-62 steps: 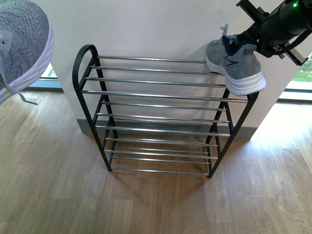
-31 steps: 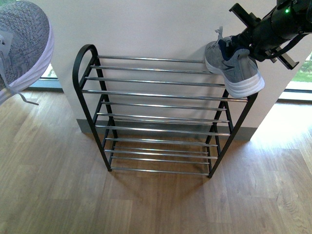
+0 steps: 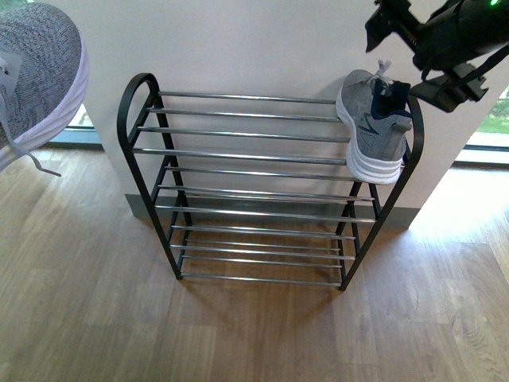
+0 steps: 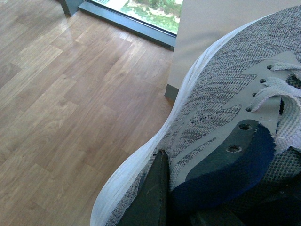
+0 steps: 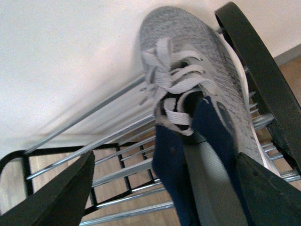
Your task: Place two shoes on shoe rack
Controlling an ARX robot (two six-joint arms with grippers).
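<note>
The shoe rack stands against the white wall, with black side frames and chrome rods. One grey sneaker stands on its top tier at the right end, toe to the wall, the white sole hanging over the front rod; it fills the right wrist view. My right gripper hangs open just above its heel, fingers spread on either side of it, not touching. A second grey sneaker is held up at the far left, with my left gripper shut on its collar.
Wood-plank floor lies in front of the rack. Windows with dark sills sit low at both sides of the white wall. The rack's lower tiers hold nothing.
My right gripper let go of the sneaker. The sneaker dropped onto the right end of the top tier. The left sneaker has stayed put.
</note>
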